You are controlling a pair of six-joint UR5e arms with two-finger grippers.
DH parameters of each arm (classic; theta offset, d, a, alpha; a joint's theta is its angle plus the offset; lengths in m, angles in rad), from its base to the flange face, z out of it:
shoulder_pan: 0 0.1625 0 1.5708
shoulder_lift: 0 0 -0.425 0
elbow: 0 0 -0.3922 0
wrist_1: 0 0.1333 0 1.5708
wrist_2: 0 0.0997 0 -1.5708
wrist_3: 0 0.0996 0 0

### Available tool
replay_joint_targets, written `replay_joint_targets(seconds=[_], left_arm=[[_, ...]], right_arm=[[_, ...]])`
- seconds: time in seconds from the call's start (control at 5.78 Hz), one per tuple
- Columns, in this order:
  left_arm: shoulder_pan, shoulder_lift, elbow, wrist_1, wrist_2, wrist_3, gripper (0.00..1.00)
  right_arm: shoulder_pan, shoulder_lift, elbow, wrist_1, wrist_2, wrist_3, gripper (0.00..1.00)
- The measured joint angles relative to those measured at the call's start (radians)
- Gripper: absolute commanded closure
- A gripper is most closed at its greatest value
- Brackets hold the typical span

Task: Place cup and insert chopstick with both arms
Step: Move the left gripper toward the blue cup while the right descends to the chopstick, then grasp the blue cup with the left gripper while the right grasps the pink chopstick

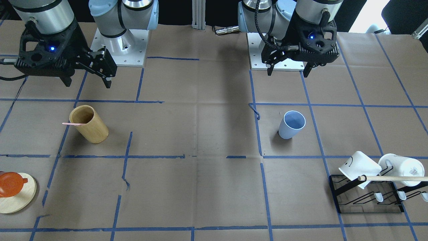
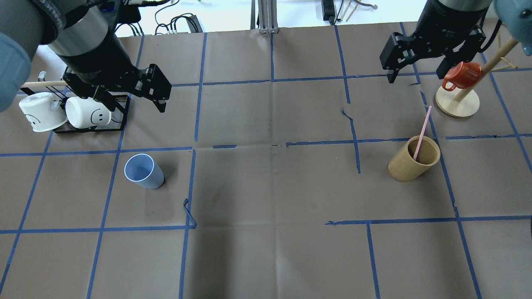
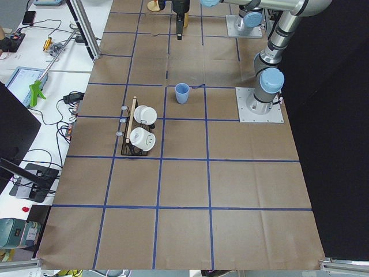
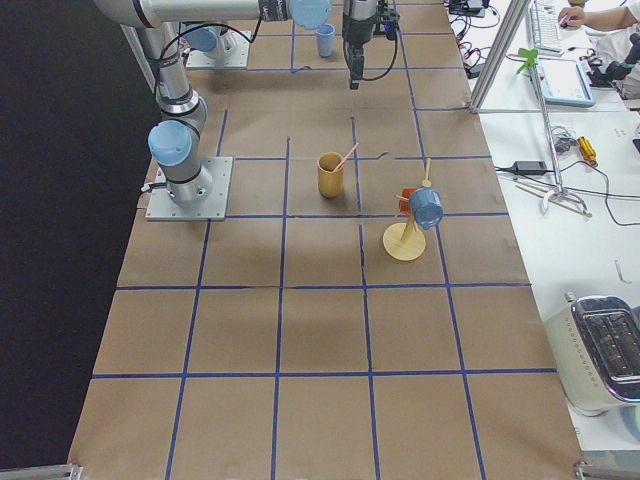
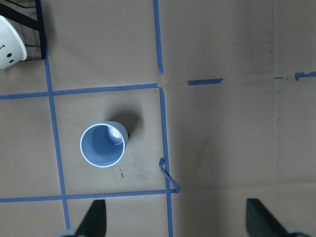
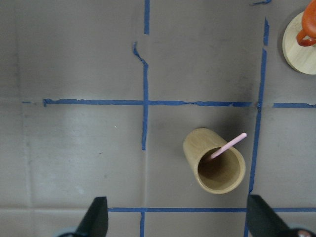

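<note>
Brown paper table with blue tape lines. High over it, 2 grippers: right gripper just past the wooden cup, fingers spread wide and empty; left gripper far left of the wooden cup, spread wide and empty too. Black rack with 2 white mugs, far left of the wooden cup. Blue cup standing up on the table, well left of the wooden cup. Pink chopstick leaning inside the wooden cup, top sticking out.

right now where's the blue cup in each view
Front-facing: blue cup right of centre.
Overhead: left of centre.
Exterior left: upper middle.
Exterior right: far, top edge.
Left wrist: left of centre.
Right wrist: not in it.
Landmark: white smiley mugs beside it, except in exterior right.
</note>
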Motion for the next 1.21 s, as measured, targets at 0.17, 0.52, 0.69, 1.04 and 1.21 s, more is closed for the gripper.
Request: replay_joint_targets(seconds=[0.17,0.52,0.69,1.04,1.21], left_arm=[[0.021,-0.004,-0.038,0.008,0.000,0.016,0.02],[0.128,-0.020,-0.204,0.150,-0.007,0.142,0.02],[0.158,-0.043,-0.318,0.306,-0.009,0.177,0.02],[0.172,-0.125,-0.472,0.527,-0.009,0.196,0.05],[0.171,-0.157,-0.505,0.567,-0.008,0.197,0.60]], right_arm=[[-0.072,0.001,0.061,-0.069,0.008,-0.079,0.00],[-0.113,-0.008,0.264,-0.354,0.013,-0.154,0.00],[-0.116,-0.012,0.368,-0.492,0.014,-0.163,0.00],[-0.117,-0.017,0.464,-0.621,0.012,-0.168,0.45],[-0.117,-0.018,0.473,-0.633,0.010,-0.169,0.65]])
